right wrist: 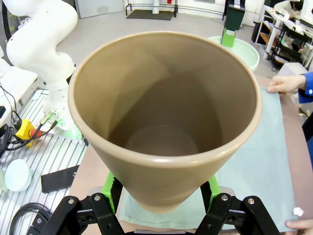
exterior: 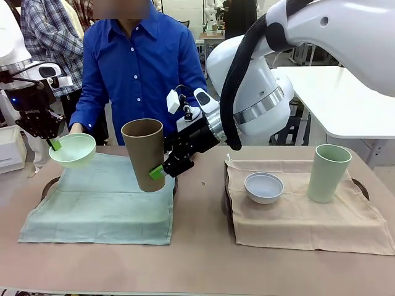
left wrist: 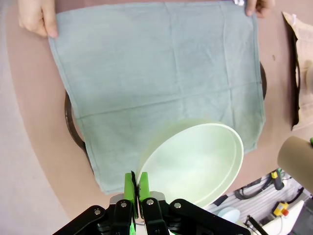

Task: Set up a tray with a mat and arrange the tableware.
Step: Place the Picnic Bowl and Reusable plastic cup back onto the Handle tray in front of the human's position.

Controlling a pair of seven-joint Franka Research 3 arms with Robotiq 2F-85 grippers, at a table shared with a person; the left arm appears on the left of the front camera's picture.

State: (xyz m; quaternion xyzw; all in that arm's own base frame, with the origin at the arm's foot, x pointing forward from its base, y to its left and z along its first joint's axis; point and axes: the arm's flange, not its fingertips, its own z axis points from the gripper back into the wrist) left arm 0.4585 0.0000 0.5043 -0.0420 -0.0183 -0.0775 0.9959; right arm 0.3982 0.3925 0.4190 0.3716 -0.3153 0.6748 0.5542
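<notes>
Bowls: two, mint green bowl (exterior: 73, 150) far left, white bowl (exterior: 263, 187) right.
Cups: two, tan cup (exterior: 144, 154), pale green cup (exterior: 329, 173).
Left gripper (exterior: 54, 144): fingers pinching mint green bowl.
Right gripper (exterior: 162, 171): fingers pinching tan cup.
Mats: two, green mat (exterior: 102, 200), beige mat (exterior: 305, 213).

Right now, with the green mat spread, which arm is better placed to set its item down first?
Probably the right. Its end effector holds the tan-brown cup over the green mat, tilted. The left end effector pinches the mint green bowl by its rim, at the mat's far corner near the person's hand.
</notes>
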